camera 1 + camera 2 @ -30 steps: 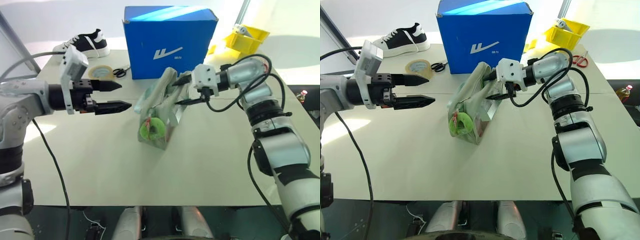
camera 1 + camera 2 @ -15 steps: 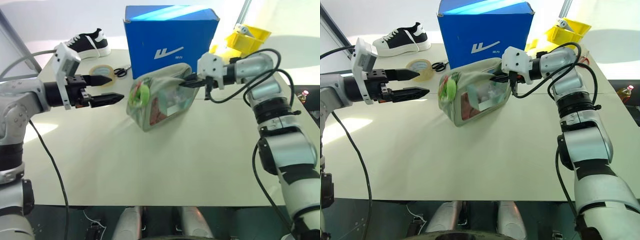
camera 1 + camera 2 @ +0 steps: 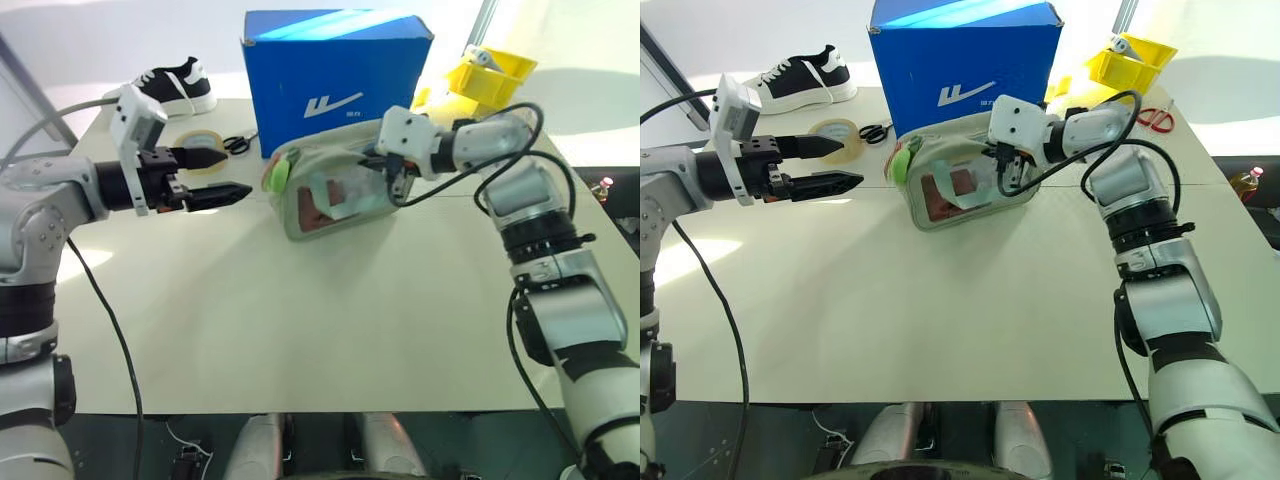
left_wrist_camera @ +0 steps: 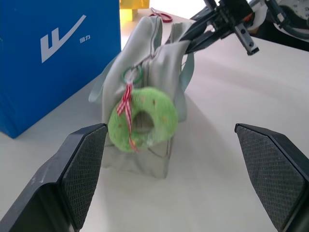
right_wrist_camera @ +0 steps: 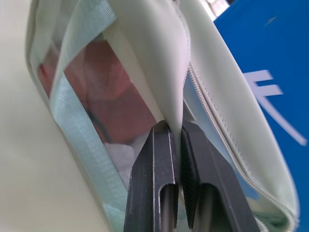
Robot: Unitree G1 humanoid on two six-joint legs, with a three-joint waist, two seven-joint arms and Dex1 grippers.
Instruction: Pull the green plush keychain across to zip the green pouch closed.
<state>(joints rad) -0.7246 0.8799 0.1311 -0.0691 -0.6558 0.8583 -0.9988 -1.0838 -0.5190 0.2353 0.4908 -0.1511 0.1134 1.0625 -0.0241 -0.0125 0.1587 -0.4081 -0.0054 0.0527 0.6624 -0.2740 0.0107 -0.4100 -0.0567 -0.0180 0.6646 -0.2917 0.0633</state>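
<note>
Your left gripper (image 3: 232, 176) hangs well above the table (image 3: 300, 320), fingers apart and empty, aimed at the keychain (image 4: 140, 118), which dangles off the pouch (image 3: 335, 190) end facing it. Your right gripper (image 3: 388, 170) is pinched tight on the opposite end's fabric, likely anchoring it for the pull. Behind it stands the blue box (image 3: 335, 70).

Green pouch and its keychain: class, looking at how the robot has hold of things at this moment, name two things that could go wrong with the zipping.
1. The right hand pinches only a thin fold of the green pouch; a pull on the zip could tug that fabric free.
2. The green plush keychain dangles loose at the pouch's end, facing the open left hand; it may swing, so the hand could close on pouch fabric instead.
</note>
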